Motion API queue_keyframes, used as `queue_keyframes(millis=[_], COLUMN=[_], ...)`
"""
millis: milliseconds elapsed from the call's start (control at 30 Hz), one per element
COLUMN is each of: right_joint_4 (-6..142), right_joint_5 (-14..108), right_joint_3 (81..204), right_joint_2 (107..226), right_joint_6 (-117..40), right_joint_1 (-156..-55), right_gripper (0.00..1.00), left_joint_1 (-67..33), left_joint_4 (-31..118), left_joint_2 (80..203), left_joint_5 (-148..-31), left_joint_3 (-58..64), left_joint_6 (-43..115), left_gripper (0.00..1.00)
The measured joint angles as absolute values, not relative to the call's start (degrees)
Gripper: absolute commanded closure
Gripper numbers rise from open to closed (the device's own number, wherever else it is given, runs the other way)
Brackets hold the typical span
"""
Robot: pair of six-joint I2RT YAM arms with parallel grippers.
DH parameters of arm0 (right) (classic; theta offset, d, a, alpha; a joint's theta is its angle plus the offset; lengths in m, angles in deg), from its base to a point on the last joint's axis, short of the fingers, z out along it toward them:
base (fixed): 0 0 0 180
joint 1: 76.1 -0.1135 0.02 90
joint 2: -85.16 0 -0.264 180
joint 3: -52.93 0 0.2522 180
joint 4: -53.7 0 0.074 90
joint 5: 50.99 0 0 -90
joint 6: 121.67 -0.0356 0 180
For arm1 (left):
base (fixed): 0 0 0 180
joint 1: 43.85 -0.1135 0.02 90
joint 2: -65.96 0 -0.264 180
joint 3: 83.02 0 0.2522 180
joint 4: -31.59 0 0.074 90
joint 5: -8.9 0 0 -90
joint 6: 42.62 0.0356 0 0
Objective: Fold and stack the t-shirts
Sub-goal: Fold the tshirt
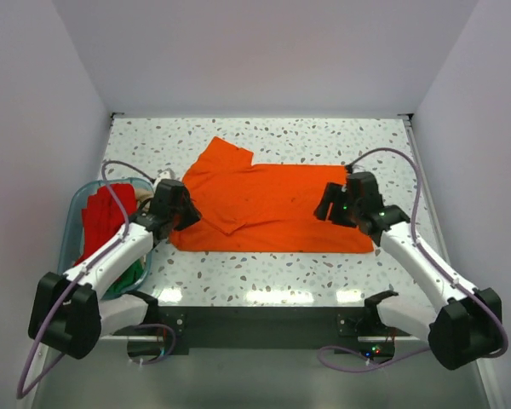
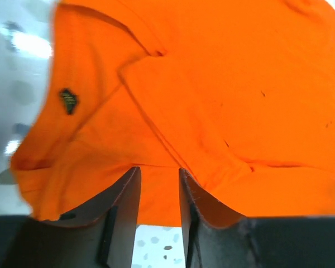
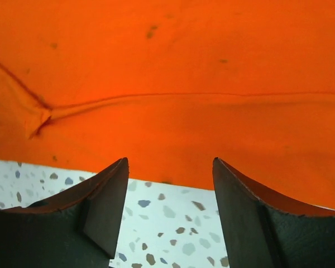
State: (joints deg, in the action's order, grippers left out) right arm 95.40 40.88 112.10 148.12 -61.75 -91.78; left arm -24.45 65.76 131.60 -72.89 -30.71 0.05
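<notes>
The orange t-shirt (image 1: 272, 209) lies spread on the worktop (image 1: 324, 136) between the two hands. The left hand (image 1: 177, 207) hovers over one end, fingers parted and empty. The right hand (image 1: 334, 203) is over the other end, likewise open. To the left hand's outer side, a tub (image 1: 72, 226) holds a red t-shirt (image 1: 102, 217).

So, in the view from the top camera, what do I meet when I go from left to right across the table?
teal tub holding a red t-shirt → left gripper → orange t-shirt → right gripper
</notes>
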Motion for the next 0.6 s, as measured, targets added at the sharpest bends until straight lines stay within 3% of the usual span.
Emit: queue_keyframes(millis=[100,300,600], right_joint_4=[92.0,84.3,77.9], right_joint_5=[35.8,27.0,23.4], right_joint_3=[113.6,124.6,134.5], right_joint_2=[150.7,167.6,183.6], right_joint_6=[-62.5,-58.5,-47.4], right_joint_1=[-104.8,-125.1,-133.5], right_gripper=[0.37,0.41,0.50], left_joint_1=[-21.9,-20.3,-21.0], left_joint_4=[62.0,56.0,56.3], left_joint_2=[135.7,139.2,138.1], left_joint_5=[-74.9,-76.8,-72.5], left_joint_3=[-30.7,-33.2,-37.1], left_joint_6=[0.6,0.2,-1.8], left_gripper=[0.74,0.88,0.90])
